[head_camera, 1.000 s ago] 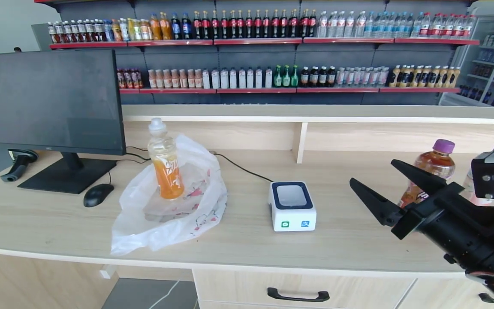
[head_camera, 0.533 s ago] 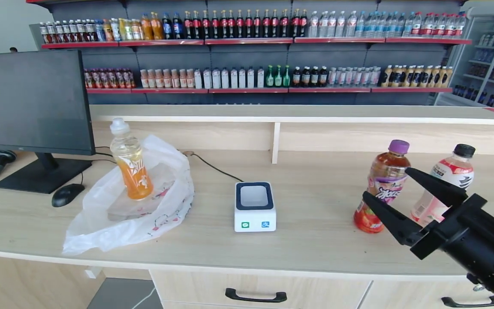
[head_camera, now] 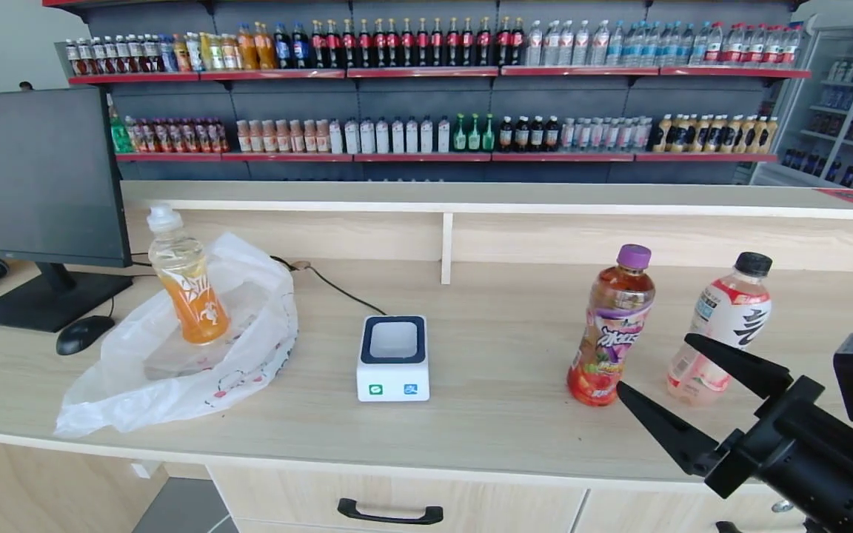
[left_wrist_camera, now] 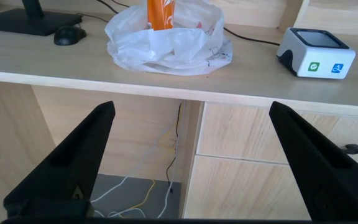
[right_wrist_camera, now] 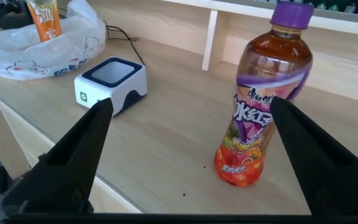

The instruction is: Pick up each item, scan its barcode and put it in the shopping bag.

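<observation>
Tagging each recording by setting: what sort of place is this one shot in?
Most likely a shop checkout, real or mock-up: drink-stocked shelves behind a wooden counter, a white barcode scanner on it, and a plastic shopping bag holding an orange bottle.

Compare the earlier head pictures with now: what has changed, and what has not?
The head camera panned right. The right gripper, open, swung right to face the purple-capped bottle. Nothing was gripped or released; the bottle, scanner and shopping bag stayed put.

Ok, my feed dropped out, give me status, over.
Both open: right gripper aimed at the purple-capped bottle, left gripper low before the counter. Orange bottle stands in the shopping bag. Path clear.
</observation>
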Controlling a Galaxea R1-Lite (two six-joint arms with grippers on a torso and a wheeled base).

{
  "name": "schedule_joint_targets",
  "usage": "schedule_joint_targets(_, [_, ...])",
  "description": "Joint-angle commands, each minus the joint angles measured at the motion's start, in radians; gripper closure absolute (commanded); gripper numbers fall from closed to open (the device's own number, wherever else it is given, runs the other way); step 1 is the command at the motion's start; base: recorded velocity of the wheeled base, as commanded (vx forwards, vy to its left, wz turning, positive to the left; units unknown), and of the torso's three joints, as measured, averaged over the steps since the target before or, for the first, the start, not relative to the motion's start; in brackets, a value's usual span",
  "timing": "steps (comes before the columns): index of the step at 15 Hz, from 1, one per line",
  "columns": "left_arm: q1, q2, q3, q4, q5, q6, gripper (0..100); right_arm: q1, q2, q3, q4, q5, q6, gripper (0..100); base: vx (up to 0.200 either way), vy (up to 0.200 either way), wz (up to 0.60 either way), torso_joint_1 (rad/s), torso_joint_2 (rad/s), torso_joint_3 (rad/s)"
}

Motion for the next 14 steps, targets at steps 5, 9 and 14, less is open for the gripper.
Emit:
schedule_joint_targets(5, [0.001,0.0,0.0,0.0,0.0,0.0,0,-0.005,0.169,-0.04,-0.001,-0.162,0.017,0,0.0,0.0,0.0,0.0,0.0,0.0])
schedule_joint_targets(9, [0.001,0.0,0.0,0.0,0.0,0.0,0,0.032,0.192,-0.075,-0.001,-0.313,0.095,0,0.0,0.0,0.0,0.0,0.0,0.0])
schedule_joint_targets(14, [0.001,0.0,0.0,0.0,0.0,-0.002,0,0.03,0.28,-0.169,-0.001,-0.32,0.103,0,0.0,0.0,0.0,0.0,0.0,0.0])
